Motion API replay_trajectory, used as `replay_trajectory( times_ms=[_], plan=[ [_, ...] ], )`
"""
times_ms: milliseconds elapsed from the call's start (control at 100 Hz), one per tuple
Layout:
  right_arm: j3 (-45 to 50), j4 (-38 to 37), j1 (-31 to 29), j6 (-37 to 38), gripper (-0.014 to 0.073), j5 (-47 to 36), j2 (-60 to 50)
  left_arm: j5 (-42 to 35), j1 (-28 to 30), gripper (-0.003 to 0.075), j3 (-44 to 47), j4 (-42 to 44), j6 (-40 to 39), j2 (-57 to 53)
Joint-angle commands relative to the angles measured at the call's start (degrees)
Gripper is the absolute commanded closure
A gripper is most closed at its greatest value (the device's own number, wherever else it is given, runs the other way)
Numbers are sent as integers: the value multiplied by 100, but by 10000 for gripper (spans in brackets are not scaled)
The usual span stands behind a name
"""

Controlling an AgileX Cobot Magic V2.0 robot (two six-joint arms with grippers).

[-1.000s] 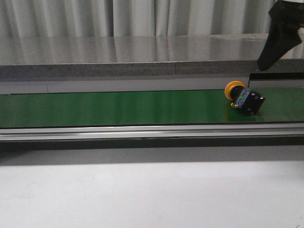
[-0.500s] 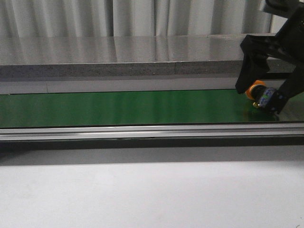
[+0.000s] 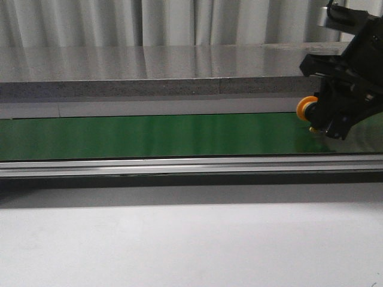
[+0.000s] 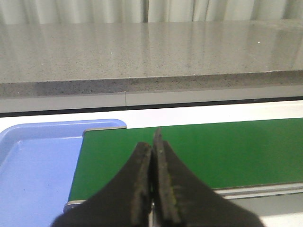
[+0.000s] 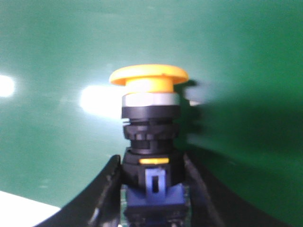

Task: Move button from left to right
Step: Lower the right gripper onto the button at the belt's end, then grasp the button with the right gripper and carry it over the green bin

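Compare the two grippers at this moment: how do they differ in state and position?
The right gripper has its fingers on either side of the button's black body; the left gripper is shut on nothing. The right gripper sits at the green belt's right end in the front view; the left gripper hangs near the belt's end by the blue tray. Both have dark fingers.

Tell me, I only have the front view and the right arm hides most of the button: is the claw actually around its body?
Observer: Yes. In the right wrist view the right claw has a finger on each side of the button, closed against its black body.
Operator: Which end sticks out?
Observer: The orange cap points away from the fingers, free of them.
Operator: And the left arm?
Observer: The left claw is shut on nothing, over the green belt near its end beside a blue tray.
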Motion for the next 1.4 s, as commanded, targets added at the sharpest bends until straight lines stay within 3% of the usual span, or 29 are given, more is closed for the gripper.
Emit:
replay_trajectory(
  times_ms=[0,280,720,940,1390],
  plan=[
    [-410,-33,-7,-62,518,128,-249,-517,-46,740,-170,-55,3,32],
    [-1324,-488,-342,-157,518,772,-249,-517,-46,740,-170,-55,3,32],
    [-1482,-574,-2291,-1279,517,750,-242,-517,-46,740,-170,-55,3,32],
    [-1482,-574,-2991,-1759,517,254,-102,-517,-46,740,-170,-55,3,32],
    [-1475,-597,-3249,-1849,517,158,874,-517,-46,740,-170,-55,3,32]
  ],
)
